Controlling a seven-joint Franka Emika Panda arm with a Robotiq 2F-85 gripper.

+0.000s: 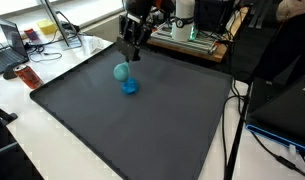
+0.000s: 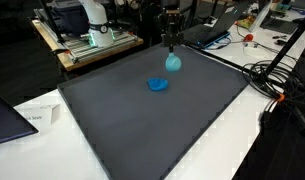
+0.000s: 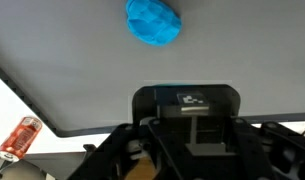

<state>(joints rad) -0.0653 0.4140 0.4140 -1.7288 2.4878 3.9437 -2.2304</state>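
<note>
In both exterior views my gripper (image 1: 130, 56) (image 2: 172, 46) hangs over the far part of a dark mat (image 1: 142, 130) (image 2: 162, 130). It is shut on a pale teal round object (image 1: 122, 71) (image 2: 173, 63), which hangs just below the fingertips, above the mat. A brighter blue crumpled object (image 1: 130, 87) (image 2: 158, 84) lies on the mat close beside it. In the wrist view that blue object (image 3: 154, 22) sits at the top, while the gripper (image 3: 187, 122) fills the bottom and hides most of what it holds.
A red drink can (image 1: 28, 76) (image 3: 22, 133) lies on the white table beside the mat's edge. A laptop (image 1: 6, 50) stands further off. A bench with equipment (image 1: 192, 28) (image 2: 92, 35) stands behind the mat. Cables (image 2: 274, 80) and a tripod leg lie alongside.
</note>
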